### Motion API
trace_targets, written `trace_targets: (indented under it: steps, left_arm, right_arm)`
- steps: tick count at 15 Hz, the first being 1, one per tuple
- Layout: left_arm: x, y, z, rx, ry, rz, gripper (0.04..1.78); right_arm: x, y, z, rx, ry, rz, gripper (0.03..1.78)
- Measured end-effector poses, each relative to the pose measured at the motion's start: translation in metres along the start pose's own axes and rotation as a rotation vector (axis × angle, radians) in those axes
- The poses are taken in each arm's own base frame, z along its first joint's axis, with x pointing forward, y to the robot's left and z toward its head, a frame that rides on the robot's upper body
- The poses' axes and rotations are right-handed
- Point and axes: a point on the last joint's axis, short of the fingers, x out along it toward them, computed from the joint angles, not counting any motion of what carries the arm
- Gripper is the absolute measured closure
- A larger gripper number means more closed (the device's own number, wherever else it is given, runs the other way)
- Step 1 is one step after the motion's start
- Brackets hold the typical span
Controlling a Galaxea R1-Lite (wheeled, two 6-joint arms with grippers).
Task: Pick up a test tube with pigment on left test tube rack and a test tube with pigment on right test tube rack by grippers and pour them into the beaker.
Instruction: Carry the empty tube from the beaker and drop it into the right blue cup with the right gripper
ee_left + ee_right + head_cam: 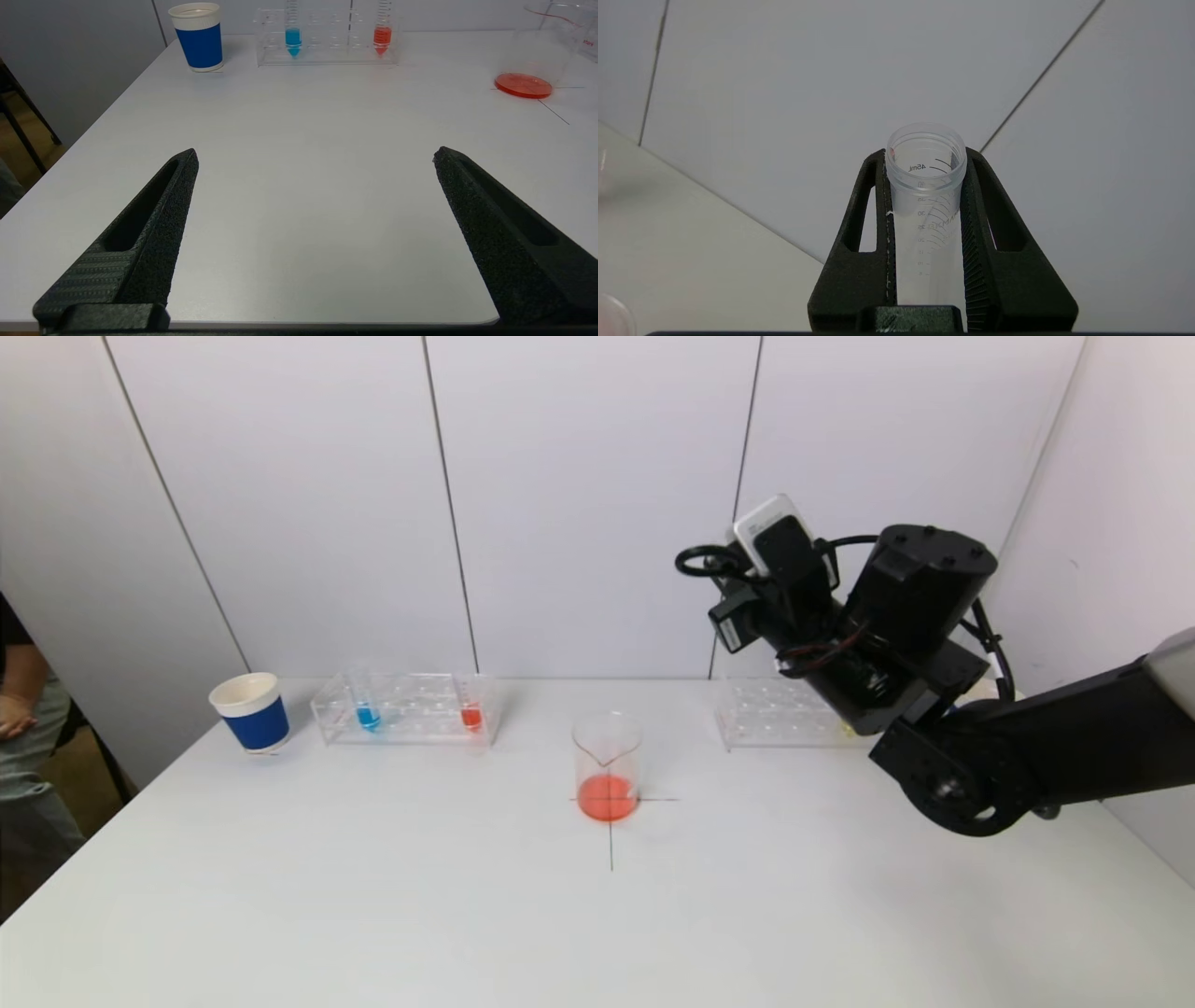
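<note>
Right wrist view: empty test tube (pixel 926 219) clamped between fingers (pixel 976 233).

We lose the clear plastic right test tube rack (pixel 770 714) partly behind the black right arm, and the clear glass beaker (pixel 556 42) is cut off at the frame edge in the left wrist view.

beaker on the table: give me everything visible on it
The beaker is clear, glass by the look of it, with a pouring spout on its rim. It stands upright on the white table, about midway between the two racks, on a cross drawn there. A shallow layer of orange-red liquid covers its bottom; the rest is empty. Nothing touches it but the table. In the left wrist view red print shows on its wall, too small to read.
</note>
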Motion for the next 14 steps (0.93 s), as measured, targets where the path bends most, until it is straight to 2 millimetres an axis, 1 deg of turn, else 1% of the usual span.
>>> trace_targets:
  steps: [3,8,14]
  left_arm:
    - [0.0,0.0,0.0,0.0,0.0,0.0,0.06]
    - [0.0,0.0,0.0,0.0,0.0,0.0,0.06]
    - [0.0,0.0,0.0,0.0,0.0,0.0,0.06]
  right_arm:
    - [0.007,-0.029,0.004,0.053,-0.002,-0.087,1.35]
    - [0.007,-0.075,-0.007,0.159,0.086,-0.172,1.35]
    - [0.009,-0.156,-0.033,0.242,0.195,-0.332,1.35]
